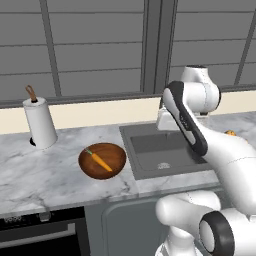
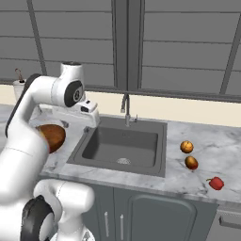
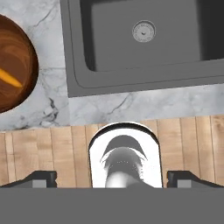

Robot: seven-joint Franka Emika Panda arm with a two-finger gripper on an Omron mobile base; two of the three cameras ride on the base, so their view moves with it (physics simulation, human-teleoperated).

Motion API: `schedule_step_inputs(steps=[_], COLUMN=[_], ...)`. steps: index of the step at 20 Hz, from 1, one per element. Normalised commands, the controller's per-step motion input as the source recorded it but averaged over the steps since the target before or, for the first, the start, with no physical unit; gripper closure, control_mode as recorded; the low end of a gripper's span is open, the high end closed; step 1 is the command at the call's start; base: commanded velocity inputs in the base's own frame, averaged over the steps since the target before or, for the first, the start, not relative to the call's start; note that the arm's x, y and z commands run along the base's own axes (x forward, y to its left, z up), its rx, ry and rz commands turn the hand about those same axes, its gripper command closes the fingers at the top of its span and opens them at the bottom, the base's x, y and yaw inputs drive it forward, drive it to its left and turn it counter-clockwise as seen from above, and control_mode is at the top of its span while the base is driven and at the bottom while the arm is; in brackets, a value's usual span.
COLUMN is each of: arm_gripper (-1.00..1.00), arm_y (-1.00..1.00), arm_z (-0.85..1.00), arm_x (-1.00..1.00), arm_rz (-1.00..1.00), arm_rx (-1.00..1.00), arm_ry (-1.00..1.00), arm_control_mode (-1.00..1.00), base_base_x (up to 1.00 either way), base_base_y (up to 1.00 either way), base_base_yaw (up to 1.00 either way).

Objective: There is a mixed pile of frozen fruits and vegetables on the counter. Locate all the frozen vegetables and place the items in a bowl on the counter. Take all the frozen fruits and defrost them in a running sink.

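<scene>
The dark wooden bowl (image 1: 116,159) stands on the white marble counter (image 1: 40,172) left of the sink (image 1: 150,145), and the orange carrot (image 1: 100,161) lies inside it. In the right base view, two orange-brown balls (image 2: 187,147) (image 2: 191,163) and the small red piece (image 2: 216,183) lie on the counter (image 2: 221,146) right of the sink (image 2: 122,143). My gripper (image 2: 77,123) hangs open and empty, high over the sink's left front corner. The hand view looks straight down past the open gripper (image 3: 113,178) at the sink (image 3: 175,43), the bowl (image 3: 15,48) and the carrot (image 3: 8,78).
A paper towel roll (image 1: 40,122) stands at the back left of the counter. The curved faucet (image 2: 125,106) rises behind the basin, whose drain (image 3: 143,31) shows dry. Dark cabinets (image 2: 155,216) run under the counter, and a window wall stands behind it.
</scene>
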Motion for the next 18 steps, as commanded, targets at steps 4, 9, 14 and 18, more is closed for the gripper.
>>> schedule_step_inputs(steps=[4, 9, 14, 18], arm_gripper=[-1.0, -1.0, -1.0, -1.0], arm_y=[-1.0, -1.0, -1.0, -0.85], arm_z=[0.0, 0.0, -0.01, -0.08], arm_x=[0.0, -0.01, -0.01, 0.0], arm_rz=[0.0, -0.08, -0.09, -0.03], arm_rx=[0.0, -0.03, -0.01, -0.01], arm_ry=[0.18, 0.16, 0.16, 0.07], arm_control_mode=[-1.0, -1.0, -1.0, -1.0], base_base_x=[0.0, 0.0, 0.0, 0.0], base_base_y=[0.0, 0.0, 0.0, 0.0], base_base_yaw=[0.0, 0.0, 0.0, 0.0])
